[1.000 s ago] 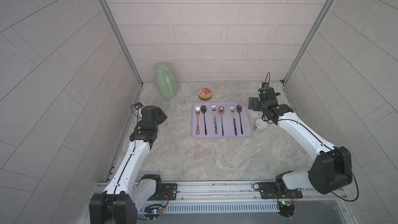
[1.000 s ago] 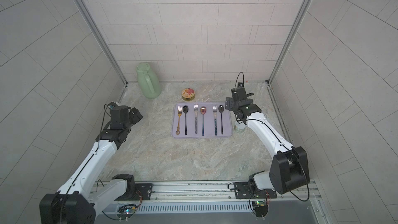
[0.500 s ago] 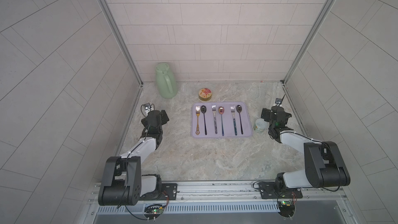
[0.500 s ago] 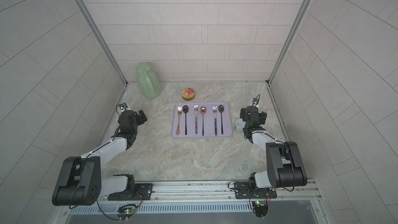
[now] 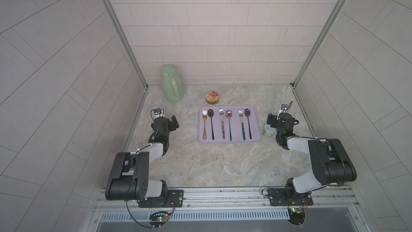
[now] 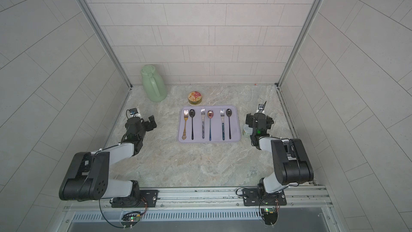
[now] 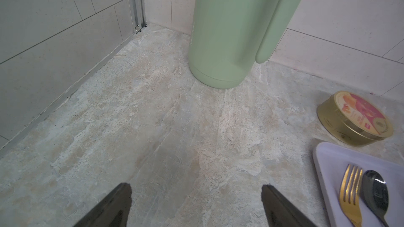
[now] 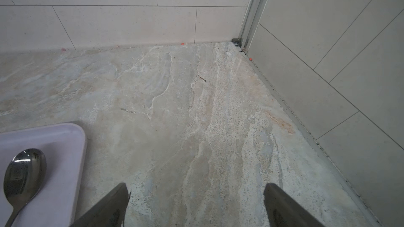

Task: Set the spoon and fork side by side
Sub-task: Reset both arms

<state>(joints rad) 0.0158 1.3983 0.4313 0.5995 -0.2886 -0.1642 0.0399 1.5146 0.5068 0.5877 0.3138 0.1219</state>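
Though clear of fingers [image 7: 113,208], spoon [image 7: 375,196] beside fork [image 7: 349,191].

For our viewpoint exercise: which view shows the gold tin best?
Left wrist: the gold tin is close, lid and side visible. Both top views show it small, from above; right wrist misses it.

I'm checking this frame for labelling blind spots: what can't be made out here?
- Small container beside the tray: the right arm hides part of it in both top views; its kind is unclear.
- Green jug: its top is cut off by the left wrist picture's edge.
- Gold fork and dark spoon: handles cut off there too.
- Tin lid's print: too small in the top views.
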